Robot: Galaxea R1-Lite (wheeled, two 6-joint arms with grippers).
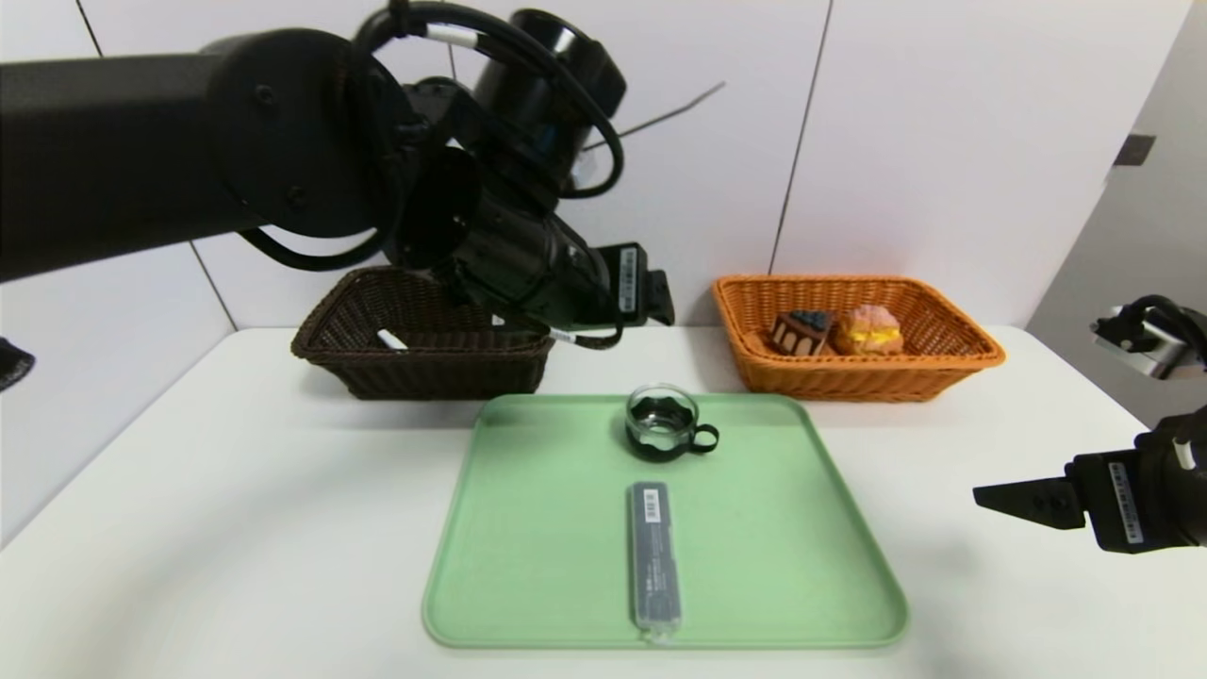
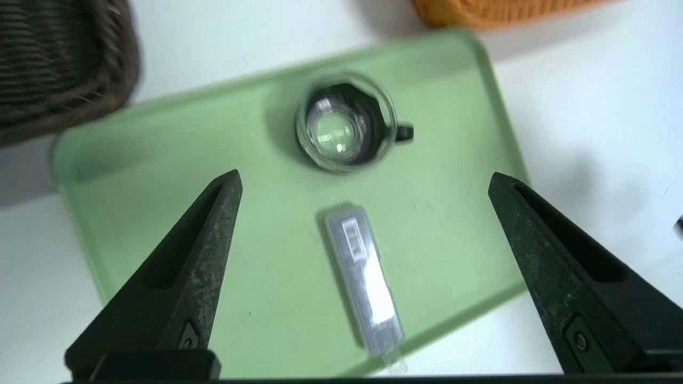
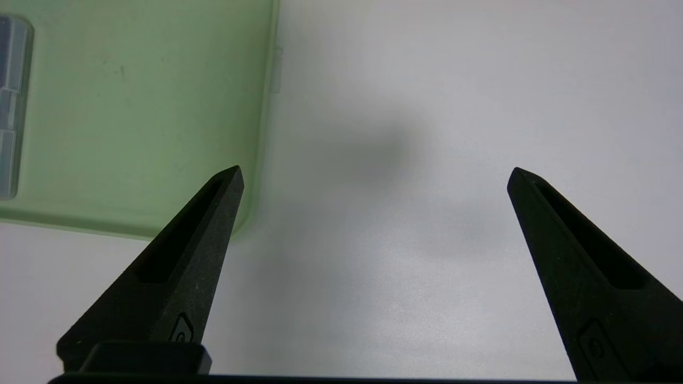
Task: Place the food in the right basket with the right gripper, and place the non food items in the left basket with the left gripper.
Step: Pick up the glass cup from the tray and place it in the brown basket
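Near the tabletop's (image 1: 189, 490) far edge, our left tool (image 2: 365, 178) hangs spread and empty over the green tray (image 1: 528, 566), where the glass cup (image 1: 662, 421) and grey case (image 1: 653, 554) lie. The pen (image 1: 390, 339) sits in the dark basket (image 1: 424, 363), the cake (image 1: 801, 333) and cream puff (image 1: 869, 329) in the orange basket (image 1: 853, 372). Our right tool (image 3: 373, 176) waits spread by the right edge.
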